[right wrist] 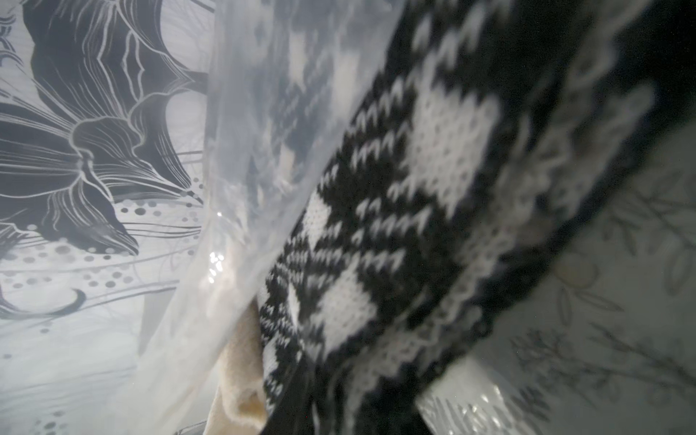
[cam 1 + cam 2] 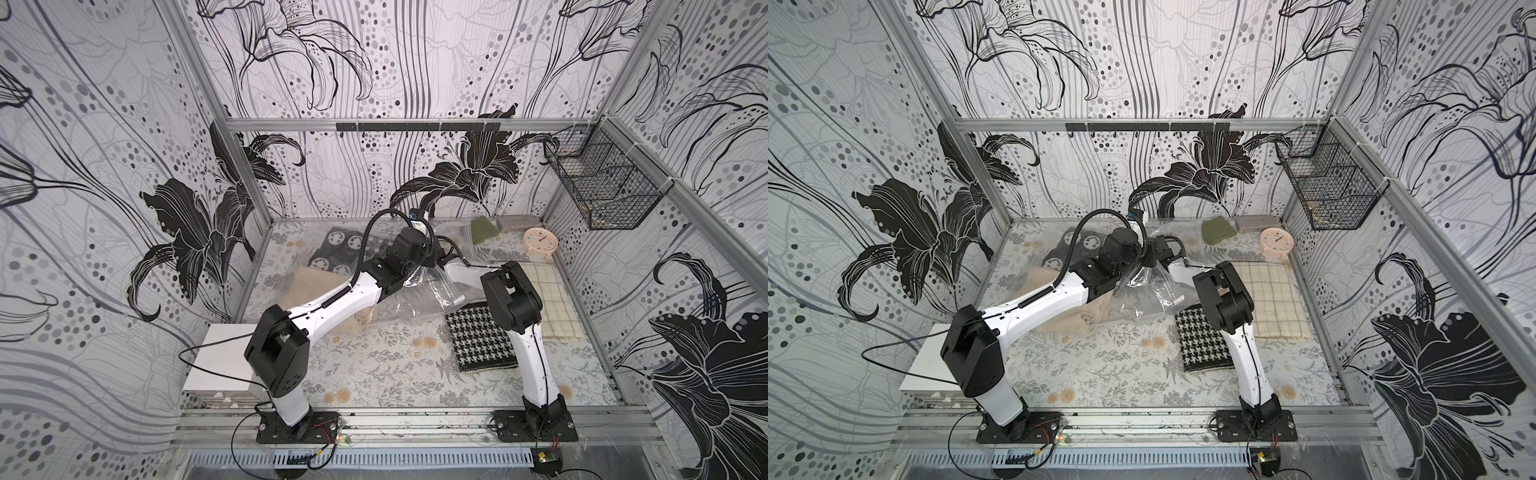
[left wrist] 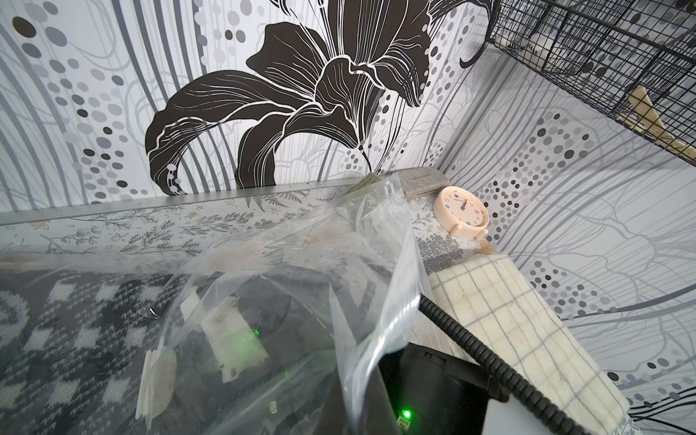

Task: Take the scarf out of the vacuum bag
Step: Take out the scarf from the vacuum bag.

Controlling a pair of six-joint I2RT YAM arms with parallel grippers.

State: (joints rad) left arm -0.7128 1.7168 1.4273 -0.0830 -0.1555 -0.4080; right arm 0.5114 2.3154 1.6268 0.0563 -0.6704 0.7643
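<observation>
Near edge: both arms rise from a rail and reach toward the middle of the table.

The left arm (image 2: 332, 299) crosses to the centre. The left gripper is hidden under its own wrist, with its jaws closed. Clear film of the vacuum bag (image 2: 419, 301) tents up to that wrist. I judge that it pinches the mouth edge to keep the opening raised.

The right arm (image 2: 511, 303) bends in from the right edge, and its wrist passes under the lifted film. The right gripper is out of sight, so I cannot tell how wide it stands or whether it has hold of anything.

The scarf (image 2: 345, 249), a black-and-white knit, lies inside the bag toward the far left corner, with a beige textile (image 2: 307, 286) just beside it. The right wrist view looks along the knit from close by, with film to one side. I judge this an approach for a pull out through the mouth.

Surface: the table (image 2: 374, 374) carries a pale fern-print cloth.
- A white box (image 2: 224, 361) stands at the near left corner.
- A houndstooth cloth (image 2: 482, 340) lies beside the right arm.
- A checked cream cloth (image 2: 548, 299) runs along the right edge.
- In the far right corner are a pink clock (image 2: 540, 243), a grey block (image 2: 517, 223) and a green cloth (image 2: 484, 230) in a small pouch.

Room: the walls are lily-print panels, and a wire basket (image 2: 602, 187) hangs on the right wall.
</observation>
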